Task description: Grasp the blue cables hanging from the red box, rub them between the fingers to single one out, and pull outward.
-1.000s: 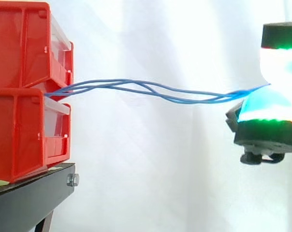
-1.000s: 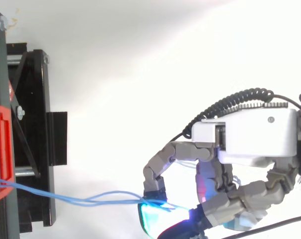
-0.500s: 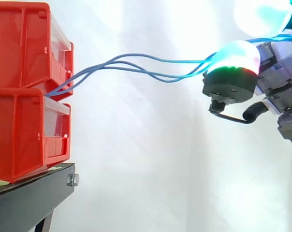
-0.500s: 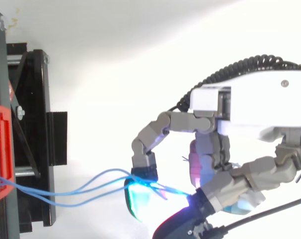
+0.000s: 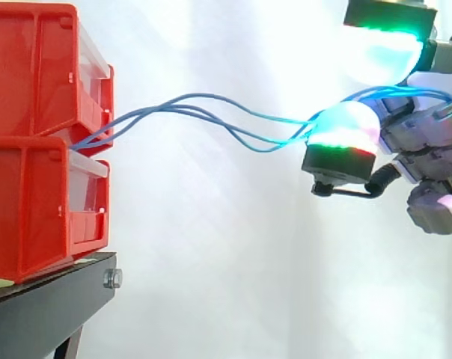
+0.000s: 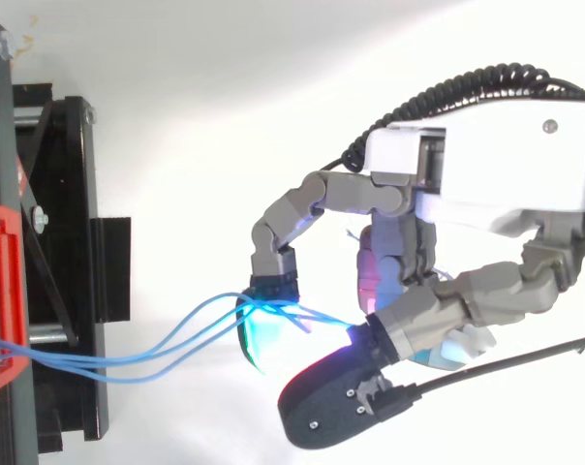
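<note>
While a second ago it pinched the strands low and nearly straight at the right edge of the side view, the hand [image 6: 486,179] now sits higher and closer to the boxes. Its fingers are curled round the blue cables [image 5: 140,114]. The glowing pads [image 5: 344,126] have drawn a little apart in the side view, one above and one below. The strands run between them, draped over the lower pad and on into the hand, so the hold looks like a loosened pinch rather than a firm clamp. From above, the curled fingertip lies under the strands as they cross it. Outward from the hand, the cables have gone from taut to slack: they rise in an arch, cross one another, fan into separate strands, then gather again and dip to where they come out between the upper red box [image 5: 39,67] and the lower red box [image 5: 31,209]. Both boxes sit as before on the black stand [image 5: 54,299] before the white curtain [image 5: 211,262]. I judge this slack and the eased pads to mean the hand is in the rubbing step, letting strands slide to sort them. Several are still in its hold, so none is singled out yet and the outward pull is still to come.
</note>
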`<action>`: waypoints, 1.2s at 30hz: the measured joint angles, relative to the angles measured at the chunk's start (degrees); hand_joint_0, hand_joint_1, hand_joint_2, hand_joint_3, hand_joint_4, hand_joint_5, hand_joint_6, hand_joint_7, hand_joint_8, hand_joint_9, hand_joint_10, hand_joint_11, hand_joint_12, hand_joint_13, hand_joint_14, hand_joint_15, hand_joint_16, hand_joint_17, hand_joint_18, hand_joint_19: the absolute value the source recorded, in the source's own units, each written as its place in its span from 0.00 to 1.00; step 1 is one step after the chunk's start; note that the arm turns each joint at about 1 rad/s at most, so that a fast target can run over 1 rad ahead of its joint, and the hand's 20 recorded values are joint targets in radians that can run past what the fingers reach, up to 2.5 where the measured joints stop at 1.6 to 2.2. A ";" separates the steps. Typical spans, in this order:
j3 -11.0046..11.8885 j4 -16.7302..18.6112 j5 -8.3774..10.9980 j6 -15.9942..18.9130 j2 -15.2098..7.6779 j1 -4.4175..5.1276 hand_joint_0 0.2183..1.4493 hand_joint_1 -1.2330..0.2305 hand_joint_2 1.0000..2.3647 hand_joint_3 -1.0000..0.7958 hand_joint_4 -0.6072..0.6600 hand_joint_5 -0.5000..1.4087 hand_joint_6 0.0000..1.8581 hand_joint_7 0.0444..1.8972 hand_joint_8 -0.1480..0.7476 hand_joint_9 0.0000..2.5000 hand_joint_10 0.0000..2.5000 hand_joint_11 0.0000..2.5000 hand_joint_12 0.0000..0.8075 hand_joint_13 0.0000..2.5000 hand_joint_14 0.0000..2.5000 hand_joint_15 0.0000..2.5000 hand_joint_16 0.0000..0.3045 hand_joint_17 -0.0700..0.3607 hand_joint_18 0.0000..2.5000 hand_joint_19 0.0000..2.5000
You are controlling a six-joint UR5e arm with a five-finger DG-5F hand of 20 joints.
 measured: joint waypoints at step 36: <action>-5.92 5.68 -0.40 -0.62 0.02 -1.76 0.26 0.43 0.00 0.28 0.57 0.15 0.44 0.49 0.44 0.67 0.00 0.57 0.40 0.69 0.01 0.52 0.18 0.44 0.37 0.29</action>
